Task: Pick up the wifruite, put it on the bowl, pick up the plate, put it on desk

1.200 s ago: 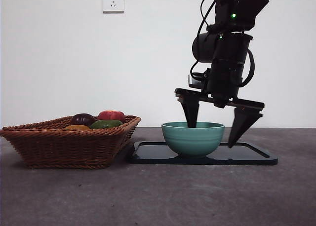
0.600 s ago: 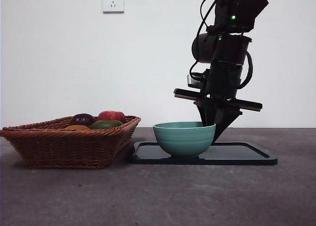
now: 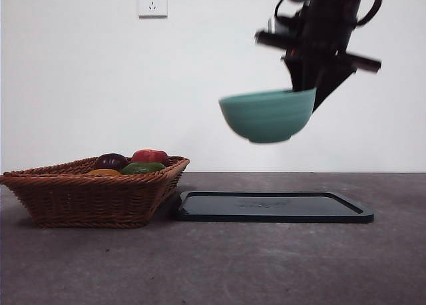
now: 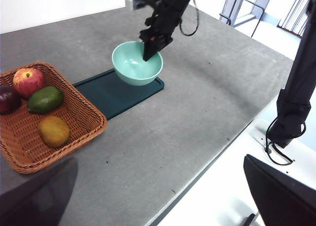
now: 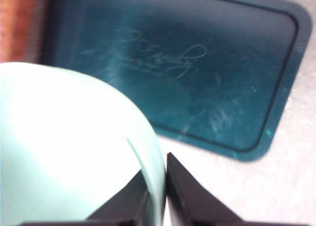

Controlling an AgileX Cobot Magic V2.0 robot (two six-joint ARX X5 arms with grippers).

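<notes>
Front view: I see the right gripper (image 3: 303, 85) high above the tray (image 3: 274, 206), its two jaws pinching the rim of the bowl (image 3: 267, 115), one jaw inside and one outside. The bowl hangs in the air, tilted a little, well clear of the tray below it. The basket (image 3: 93, 190) sits on the desk (image 3: 213, 265) just beside the tray, with a purple fruit (image 3: 110, 161), a red fruit (image 3: 151, 156) and a green fruit (image 3: 142, 167) showing over its edge.

Left wrist view: I look down on the whole desk from far off. The wifruite (image 4: 53, 131) lies in the basket, apart from the other three fruits. The bowl is above one end of the tray, held by the right gripper at its rim. Of the left gripper I see only dark shapes at the picture's lower corners, and I cannot tell how its jaws stand.

Right wrist view: the jaws are closed on the bowl's wall, with the tray under it, all blurred.
</notes>
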